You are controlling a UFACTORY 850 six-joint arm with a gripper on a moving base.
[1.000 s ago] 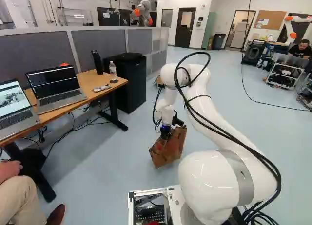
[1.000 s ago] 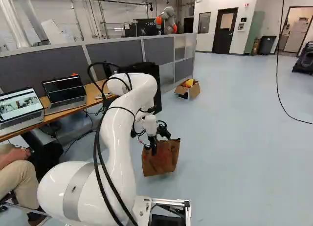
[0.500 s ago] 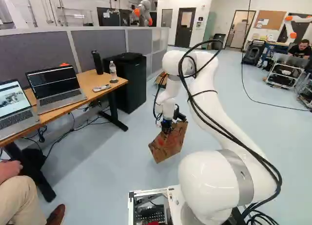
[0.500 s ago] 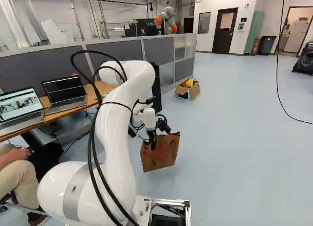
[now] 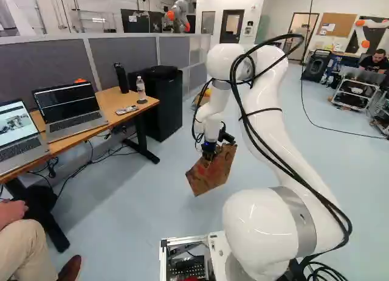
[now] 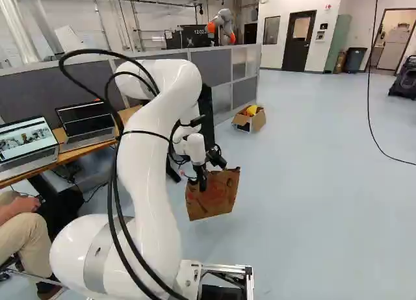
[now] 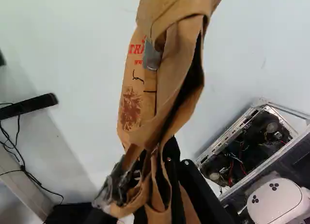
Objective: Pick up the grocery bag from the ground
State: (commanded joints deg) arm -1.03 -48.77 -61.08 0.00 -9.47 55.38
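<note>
In the left base view my gripper [image 5: 208, 152] points down at the top of the brown paper grocery bag [image 5: 213, 173], which hangs tilted off the floor. The right base view shows the same bag [image 6: 213, 197] below the gripper [image 6: 202, 179]. Seen from the wrist, the gripper [image 7: 157, 185] is shut on the bag's crumpled upper edge, and the paper folds hide most of its fingers. The bag [image 7: 133, 95] stretches ahead of the fingers, narrow and creased, with red print on its side.
A desk [image 5: 108, 104] with laptops stands at the left, a black cabinet [image 5: 163, 104] beyond it. A seated person's leg is near the base at left. Farther ahead, an open cardboard box [image 6: 257, 120] sits by the partition [image 6: 156, 66]. Another robot [image 5: 179, 16] stands behind the partition.
My arm has risen, and the bag has come up with the gripper, tilting more. The base has not moved.
</note>
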